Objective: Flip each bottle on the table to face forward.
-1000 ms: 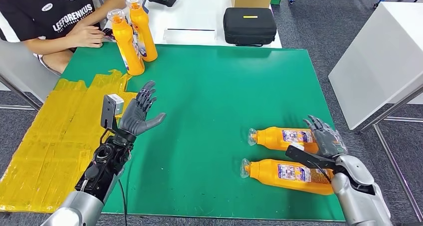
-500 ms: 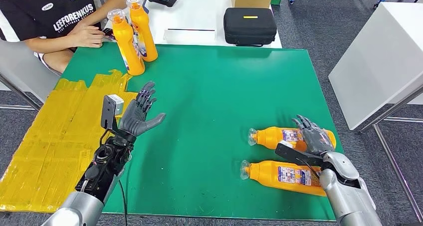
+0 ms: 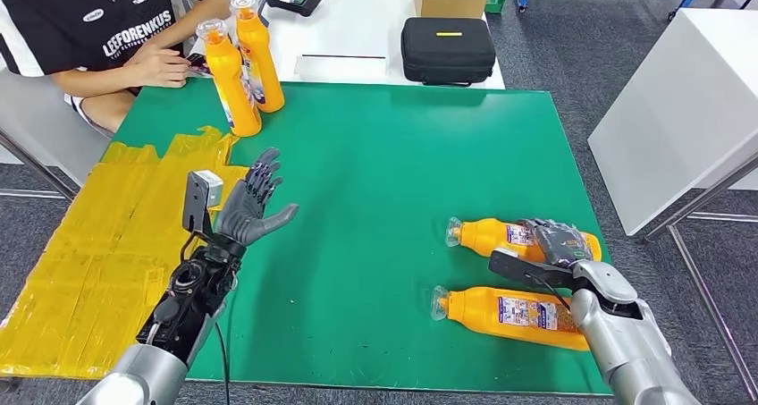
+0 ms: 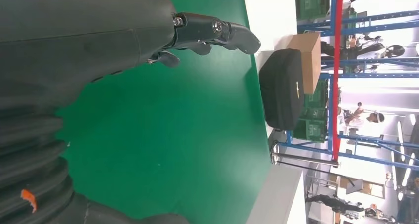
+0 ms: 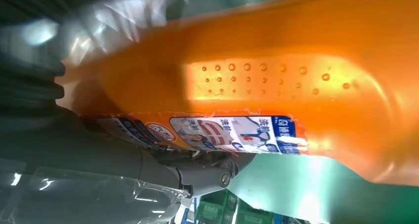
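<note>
1. Four orange bottles sit on the green table (image 3: pixel 393 155): two lie on their sides at the lower right of the frame, caps pointing left, and two stand upright at the upper left.
2. The far lying bottle (image 3: pixel 496 236) has the right hand (image 3: pixel 556 241) on its middle, fingers draped over the labelled body. Whether they actually clamp it, I cannot tell.
3. In the right wrist view that bottle's orange side (image 5: pixel 276 80) sits right against the hand, its printed label beside a grey finger.
4. The near lying bottle (image 3: pixel 509 312) lies just beside the first, parallel to it, partly under the right forearm.
5. The left hand (image 3: pixel 252 205) hovers at the left centre, palm sideways, fingers spread, holding nothing.
6. The standing bottles, front (image 3: pixel 229 77) and rear (image 3: pixel 256 52), touch each other, near a seated person (image 3: pixel 107 38).
7. A black case (image 3: pixel 447 47) rests on the white table beyond.
</note>
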`<action>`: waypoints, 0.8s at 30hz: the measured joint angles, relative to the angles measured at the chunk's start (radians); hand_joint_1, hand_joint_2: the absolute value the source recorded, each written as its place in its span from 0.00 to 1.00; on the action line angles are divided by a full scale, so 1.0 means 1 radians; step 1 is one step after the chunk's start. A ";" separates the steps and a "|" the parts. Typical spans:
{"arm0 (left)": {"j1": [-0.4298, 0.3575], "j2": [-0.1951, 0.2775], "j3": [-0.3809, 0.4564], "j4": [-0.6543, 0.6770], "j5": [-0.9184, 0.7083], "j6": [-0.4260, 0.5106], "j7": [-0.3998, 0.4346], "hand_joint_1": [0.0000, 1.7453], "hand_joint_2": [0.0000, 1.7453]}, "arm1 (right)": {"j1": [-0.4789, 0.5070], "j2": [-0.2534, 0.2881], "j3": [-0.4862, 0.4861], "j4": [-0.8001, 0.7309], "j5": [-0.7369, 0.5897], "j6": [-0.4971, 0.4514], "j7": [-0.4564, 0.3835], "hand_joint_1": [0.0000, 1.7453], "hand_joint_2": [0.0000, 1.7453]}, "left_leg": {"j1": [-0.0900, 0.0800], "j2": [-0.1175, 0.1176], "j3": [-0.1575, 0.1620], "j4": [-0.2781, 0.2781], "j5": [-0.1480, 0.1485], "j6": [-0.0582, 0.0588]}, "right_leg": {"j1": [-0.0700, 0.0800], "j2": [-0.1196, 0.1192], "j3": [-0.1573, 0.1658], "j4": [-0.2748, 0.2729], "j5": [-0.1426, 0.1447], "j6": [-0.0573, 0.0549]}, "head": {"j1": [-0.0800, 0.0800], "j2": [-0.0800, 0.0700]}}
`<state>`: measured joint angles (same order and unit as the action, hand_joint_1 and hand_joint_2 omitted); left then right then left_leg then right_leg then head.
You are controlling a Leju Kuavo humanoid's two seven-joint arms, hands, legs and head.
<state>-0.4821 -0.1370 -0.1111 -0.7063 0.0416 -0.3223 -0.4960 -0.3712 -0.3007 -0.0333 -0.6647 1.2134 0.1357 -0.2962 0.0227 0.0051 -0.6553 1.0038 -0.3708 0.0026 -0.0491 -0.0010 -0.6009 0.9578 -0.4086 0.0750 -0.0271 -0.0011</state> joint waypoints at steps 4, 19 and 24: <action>0.010 0.000 0.004 -0.002 0.001 0.000 0.007 0.00 1.00 | -0.003 -0.007 0.009 0.004 -0.006 0.001 0.012 1.00 1.00 | 0.000 -0.002 0.001 0.000 0.000 0.000 | 0.000 -0.001 0.002 0.000 0.000 0.000 | 0.000 0.000; 0.070 0.000 0.014 -0.057 -0.008 0.001 0.010 0.00 1.00 | 0.006 0.021 0.033 0.004 0.040 -0.178 0.095 1.00 1.00 | 0.000 -0.003 0.000 0.000 0.000 0.000 | 0.000 -0.001 0.002 0.000 0.000 0.001 | 0.000 0.000; 0.075 0.000 0.015 -0.063 -0.010 0.005 0.010 0.00 1.00 | 0.007 0.030 0.033 0.004 0.042 -0.239 0.095 1.00 1.00 | 0.000 -0.003 0.000 0.000 0.000 0.000 | 0.000 -0.001 0.002 0.000 0.000 0.001 | 0.000 0.000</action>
<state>-0.4069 -0.1370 -0.0963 -0.7692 0.0313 -0.3172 -0.4857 -0.3638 -0.2711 -0.0004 -0.6607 1.2558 -0.1034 -0.2008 0.0228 0.0022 -0.6557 1.0036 -0.3708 0.0027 -0.0491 -0.0017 -0.5990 0.9579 -0.4086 0.0757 -0.0270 -0.0011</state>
